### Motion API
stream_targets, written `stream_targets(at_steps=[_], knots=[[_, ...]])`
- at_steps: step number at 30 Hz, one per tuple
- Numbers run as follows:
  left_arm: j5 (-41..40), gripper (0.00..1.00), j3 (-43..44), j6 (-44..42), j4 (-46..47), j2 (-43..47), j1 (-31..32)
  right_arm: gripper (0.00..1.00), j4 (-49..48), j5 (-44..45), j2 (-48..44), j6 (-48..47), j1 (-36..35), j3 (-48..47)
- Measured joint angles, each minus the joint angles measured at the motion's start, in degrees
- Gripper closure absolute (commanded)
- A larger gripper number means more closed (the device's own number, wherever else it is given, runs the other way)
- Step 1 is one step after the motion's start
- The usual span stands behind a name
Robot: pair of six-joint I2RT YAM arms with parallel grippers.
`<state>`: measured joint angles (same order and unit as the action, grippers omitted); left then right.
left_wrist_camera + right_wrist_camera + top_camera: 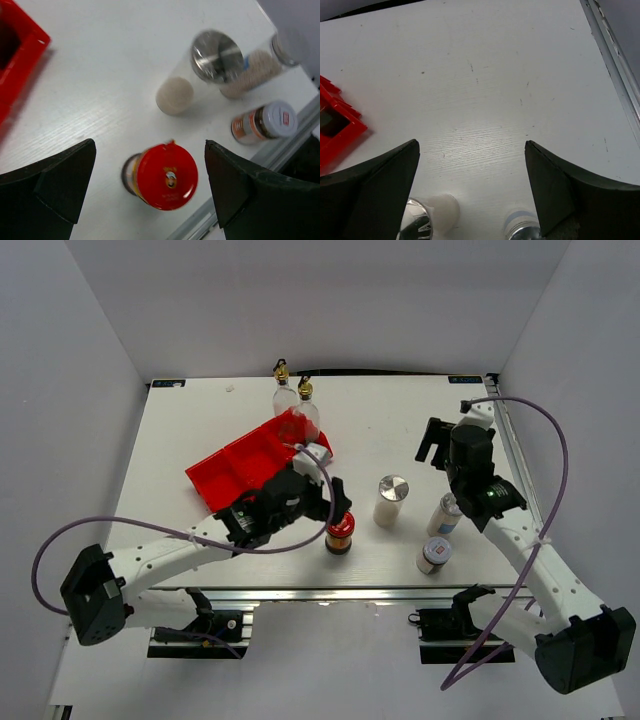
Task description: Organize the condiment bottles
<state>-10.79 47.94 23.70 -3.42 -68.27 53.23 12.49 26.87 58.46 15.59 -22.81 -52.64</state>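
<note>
Plainly upright, lid skyward, red-lidded jar (166,176) stands under spread left fingers (55,190); right fingers (375,187) spread too.

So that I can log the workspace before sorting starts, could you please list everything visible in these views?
Glass bottles: two, clear with gold pourers, at the tray's far end.
Tray: one, red, divided, left of centre.
Jar: one, red lid, near the front edge.
Shakers: two, white with silver lids, one mid-table, one to its right.
Small jar: one, pale lid, orange label, front right.
Table: one, white.
Cables: two, purple, one along each arm.
Arms: two, white, bases at the near edge.
Left end effector: black, open, over the red-lidded jar.
Right end effector: black, open, empty, over bare table.
</note>
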Motion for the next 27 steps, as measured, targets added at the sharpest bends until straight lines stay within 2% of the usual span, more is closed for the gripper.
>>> stream_targets(at_steps=[5,11,17,27], knots=[[-1.49,0.02,2.6,-4.07,-2.89,-5.11,7.65,0.11,1.77,-1.18,-1.95,1.01,1.09,2.01],[-6.47,0.02,4.72,-6.88,-5.64,-9.42,12.13,0.11,2.21,-2.01,-2.4,1.01,1.09,2.1],[-11.41,0.02,5.79,-7.15,-8.09,-11.45,12.66,0.11,2.4,-3.02,-3.04,0.83,1.09,2.64],[-12.85,0.02,6.23,-7.37,-9.22,-12.74,12.96,0.11,2.43,-3.06,-3.04,0.48,1.11,2.84]])
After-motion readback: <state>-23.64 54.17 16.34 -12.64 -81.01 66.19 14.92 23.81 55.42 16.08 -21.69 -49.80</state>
